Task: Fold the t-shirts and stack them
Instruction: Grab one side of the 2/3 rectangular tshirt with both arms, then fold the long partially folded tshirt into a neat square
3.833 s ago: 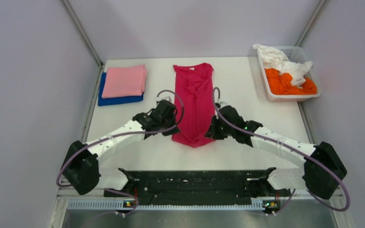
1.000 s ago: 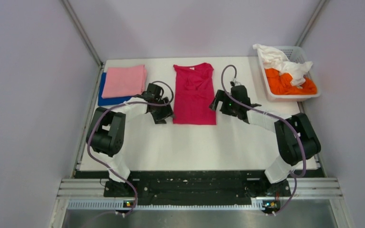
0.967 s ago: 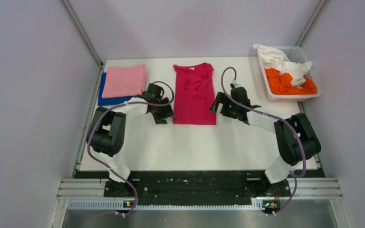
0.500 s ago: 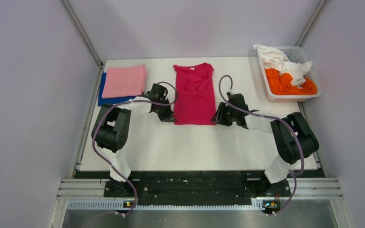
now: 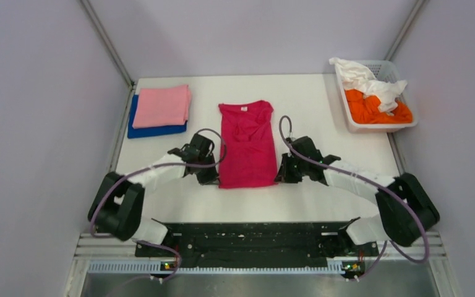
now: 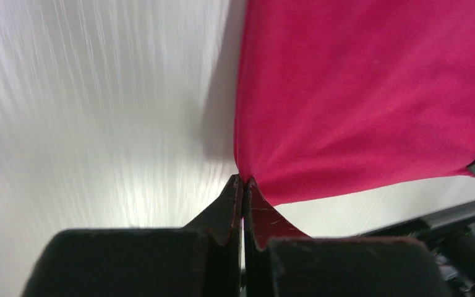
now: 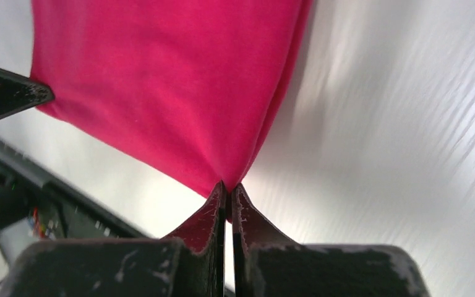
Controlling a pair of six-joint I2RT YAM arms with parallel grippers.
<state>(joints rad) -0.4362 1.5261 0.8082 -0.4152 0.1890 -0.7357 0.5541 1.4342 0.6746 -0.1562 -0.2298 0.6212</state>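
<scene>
Top external: left claw [image 5: 214,180] and right claw [image 5: 279,179] each pinch a near corner of the magenta-red t-shirt [image 5: 245,145].

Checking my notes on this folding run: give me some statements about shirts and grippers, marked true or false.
1. The left gripper and the right gripper each pinch a near corner of the magenta shirt. True.
2. The pink shirt lies folded on the blue shirt. True.
3. The magenta shirt sits on that stack. False: it lies apart.
4. The orange shirt is folded. False: it lies crumpled in the basket with the white shirt.
</scene>
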